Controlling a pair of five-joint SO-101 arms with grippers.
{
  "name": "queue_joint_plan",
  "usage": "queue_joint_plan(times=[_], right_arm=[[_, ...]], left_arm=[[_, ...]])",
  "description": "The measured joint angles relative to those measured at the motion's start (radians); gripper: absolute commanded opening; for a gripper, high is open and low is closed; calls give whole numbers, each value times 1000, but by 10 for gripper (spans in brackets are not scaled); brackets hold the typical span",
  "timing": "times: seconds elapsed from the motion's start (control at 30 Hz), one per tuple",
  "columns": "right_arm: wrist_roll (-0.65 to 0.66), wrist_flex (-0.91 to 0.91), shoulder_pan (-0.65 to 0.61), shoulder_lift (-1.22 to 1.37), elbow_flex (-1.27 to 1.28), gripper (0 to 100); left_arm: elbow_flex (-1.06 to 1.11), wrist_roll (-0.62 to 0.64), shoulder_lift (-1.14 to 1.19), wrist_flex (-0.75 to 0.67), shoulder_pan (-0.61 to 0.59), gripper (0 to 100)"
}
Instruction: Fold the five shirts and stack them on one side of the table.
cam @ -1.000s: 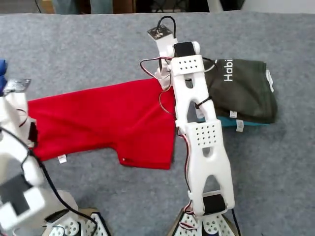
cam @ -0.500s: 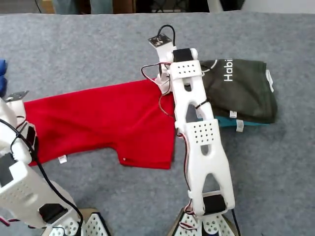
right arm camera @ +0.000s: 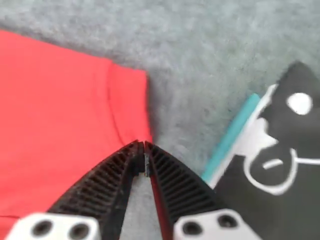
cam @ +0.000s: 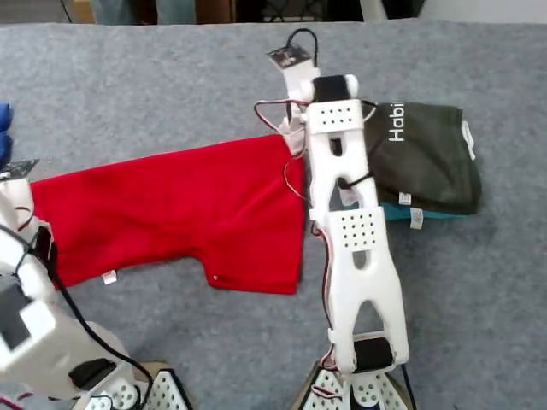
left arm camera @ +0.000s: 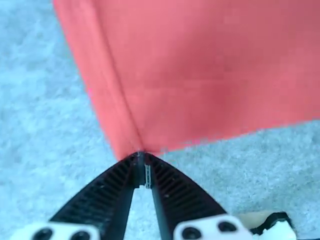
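A red shirt (cam: 179, 213) lies stretched across the grey table between the two arms. My left gripper (left arm camera: 141, 159) is shut on the red shirt (left arm camera: 200, 70) at a corner of its left end, at the table's left edge (cam: 38, 243). My right gripper (right arm camera: 141, 150) is shut on the red shirt (right arm camera: 55, 110) at its hemmed right edge, near the far right corner (cam: 292, 141). A dark green folded shirt (cam: 423, 154) lies on a teal folded shirt (cam: 402, 211) at the right; both show as the dark shirt (right arm camera: 280, 150) and teal edge (right arm camera: 230, 140) in the right wrist view.
The white right arm (cam: 350, 231) stretches from the near edge over the shirt's right side. A blue object (cam: 3, 128) sits at the far left edge. Bare grey table (cam: 154, 77) lies beyond the shirt and in front of it.
The left gripper has pulled the shirt's left end further left, and the right gripper has shifted slightly right. The red shirt is stretched flatter between them.
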Motion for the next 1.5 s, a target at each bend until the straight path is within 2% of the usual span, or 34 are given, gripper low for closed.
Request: queue_joint_plan(times=[0.2, 0.33, 0.7, 0.9, 1.1, 1.5], right_arm=[[8, 0, -77, -307, 325, 15], [107, 0, -138, -525, 617, 15], [390, -49, -241, -999, 1300, 15], [442, -186, -353, -1220, 1686, 31], [442, -302, -453, -1303, 1932, 178], [413, -540, -591, -1306, 2156, 186]], left_arm=[[140, -41, -281, -21, -15, 29], [207, -48, -373, -28, -20, 29], [269, -48, -342, -150, -20, 29], [269, -48, -293, -190, -20, 29], [269, -48, -275, -193, -20, 29], [269, -48, -275, -192, -20, 29]])
